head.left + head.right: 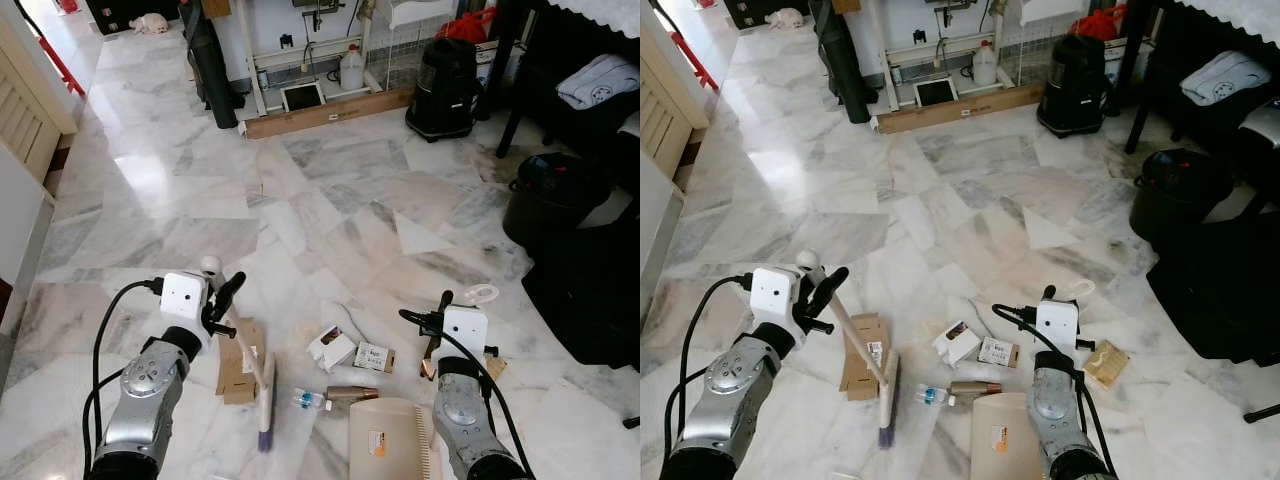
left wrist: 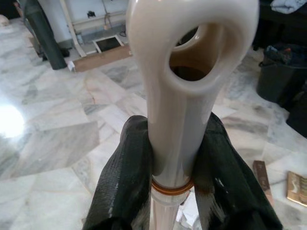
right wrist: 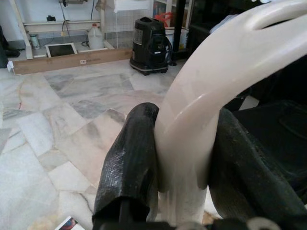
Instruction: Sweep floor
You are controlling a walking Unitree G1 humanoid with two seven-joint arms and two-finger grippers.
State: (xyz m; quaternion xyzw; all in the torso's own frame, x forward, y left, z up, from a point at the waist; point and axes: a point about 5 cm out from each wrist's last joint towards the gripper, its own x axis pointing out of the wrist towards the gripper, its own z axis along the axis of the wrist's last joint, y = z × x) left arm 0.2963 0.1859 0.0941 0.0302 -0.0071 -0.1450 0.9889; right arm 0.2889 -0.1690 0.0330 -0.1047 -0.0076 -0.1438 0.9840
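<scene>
Left gripper (image 2: 172, 158) clamps the broom handle (image 2: 184, 86); right gripper (image 3: 184, 158) clamps the dustpan handle (image 3: 216, 81).

Two silver metal arms rise from the lower corners of the head view. The left silver arm (image 1: 140, 400) has a rounded joint housing with a dark circular cap and small screws. Each wrist carries a white boxy camera module (image 1: 183, 296) with a small dark dot on its face; the right white module (image 1: 465, 333) sits lower centre-right. Thick black cables (image 1: 103, 340) loop from the modules down along the arms. The long black fingers (image 2: 122, 182) look matte and finely textured, with rounded tips.
</scene>
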